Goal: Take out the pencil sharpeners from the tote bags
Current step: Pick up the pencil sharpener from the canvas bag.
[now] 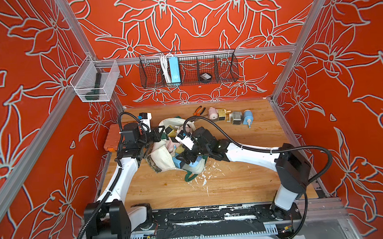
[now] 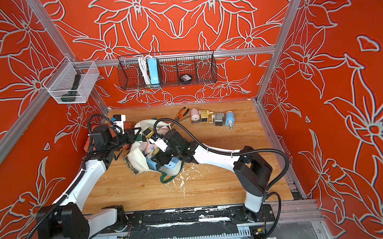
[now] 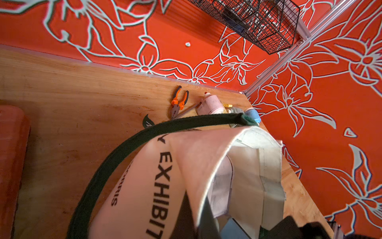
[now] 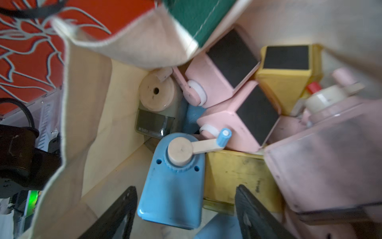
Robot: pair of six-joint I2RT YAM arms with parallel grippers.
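**Right jaws wide around the blue sharpener, down in the tote**

You've got the tote (image 1: 163, 160) slumped left of mid-table with its mouth pulled up. Your left gripper (image 1: 161, 133) is clamped tight on its rim, and the green strap (image 3: 124, 148) loops out beneath it. Your right gripper (image 4: 185, 189) is down inside the bag with its jaws spread. The blue sharpener (image 4: 171, 186) sits between them. One finger is just beside its shell and the other stands clear, so nothing is gripped.

Around it, pink, yellow and grey-green sharpeners (image 4: 219, 115) lie jumbled together inside the tote. Four more are already out, in a row near the far edge of the table (image 1: 213, 187).

That table is pale wood, with white flecks (image 1: 204, 178) scattered just in front of the tote. Pliers (image 1: 198, 111) lie beside the row, and an orange case (image 1: 111, 139) sits at the left edge behind your left arm.

The walls (image 1: 357, 90) are orange-red with pale flower outlines, framed in aluminium. On the back rail hangs a wire basket (image 1: 190, 81) holding a blue power strip (image 1: 173, 69). A clear bin (image 1: 95, 83) hangs on the left rail.
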